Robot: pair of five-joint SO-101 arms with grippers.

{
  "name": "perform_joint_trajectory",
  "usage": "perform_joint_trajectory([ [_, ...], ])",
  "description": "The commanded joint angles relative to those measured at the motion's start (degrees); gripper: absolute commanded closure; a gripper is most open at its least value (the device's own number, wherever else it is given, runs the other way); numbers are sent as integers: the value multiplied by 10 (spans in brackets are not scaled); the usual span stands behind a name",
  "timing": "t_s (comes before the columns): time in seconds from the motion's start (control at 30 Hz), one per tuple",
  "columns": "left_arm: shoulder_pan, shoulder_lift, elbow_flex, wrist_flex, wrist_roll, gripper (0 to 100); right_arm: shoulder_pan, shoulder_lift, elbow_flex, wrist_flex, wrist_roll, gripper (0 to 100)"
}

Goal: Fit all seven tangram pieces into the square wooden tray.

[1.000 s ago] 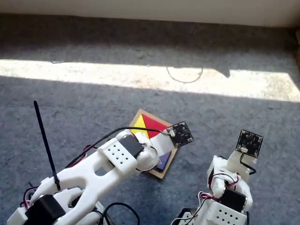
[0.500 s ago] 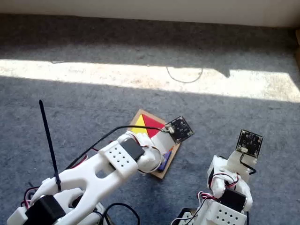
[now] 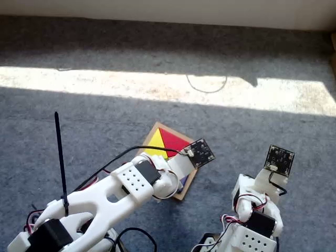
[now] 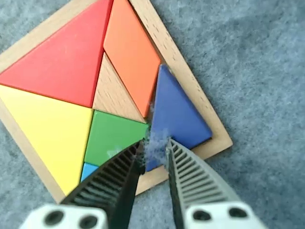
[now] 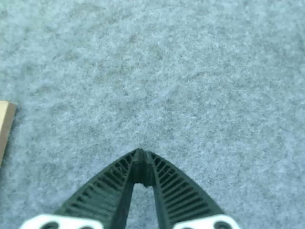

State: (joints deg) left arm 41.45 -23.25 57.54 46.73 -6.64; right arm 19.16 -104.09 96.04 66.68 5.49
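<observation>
The left end effector (image 4: 154,142) hovers over the square wooden tray (image 4: 187,86), fingers slightly apart, tips at the blue triangle (image 4: 178,114) beside the green square (image 4: 114,133). In the high view the tray lies at 9 o'clock from the right arm (image 3: 257,210). The right end effector (image 5: 142,155) is pressed together above the grey carpeted surface (image 5: 190,71).

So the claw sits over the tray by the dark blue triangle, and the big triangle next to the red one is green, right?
Not quite. The left wrist view shows a big yellow triangle beside the red triangle; the green square is small. The left gripper does sit over the tray by the dark blue triangle.
</observation>
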Motion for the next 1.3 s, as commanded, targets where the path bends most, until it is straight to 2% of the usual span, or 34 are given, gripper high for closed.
perform_joint_trajectory([
  [0.0,-42,-10,-1,33,1,909,2,-8,42,-13,6,994],
  [0.23,-53,-16,-30,70,-32,909,2,-8,42,-13,6,994],
  [0.57,-58,-19,-245,252,-31,912,2,-8,42,-13,6,994],
  [0.67,-58,-58,-257,269,-25,925,2,-8,42,-13,6,994],
  [0.8,-75,-175,-246,273,-10,993,2,-8,43,-13,7,994],
  [1.03,-185,-372,-192,272,-14,990,-15,-8,71,-13,7,994],
  [1.27,-317,-474,-110,268,-15,989,-16,-8,71,-13,6,994],
])
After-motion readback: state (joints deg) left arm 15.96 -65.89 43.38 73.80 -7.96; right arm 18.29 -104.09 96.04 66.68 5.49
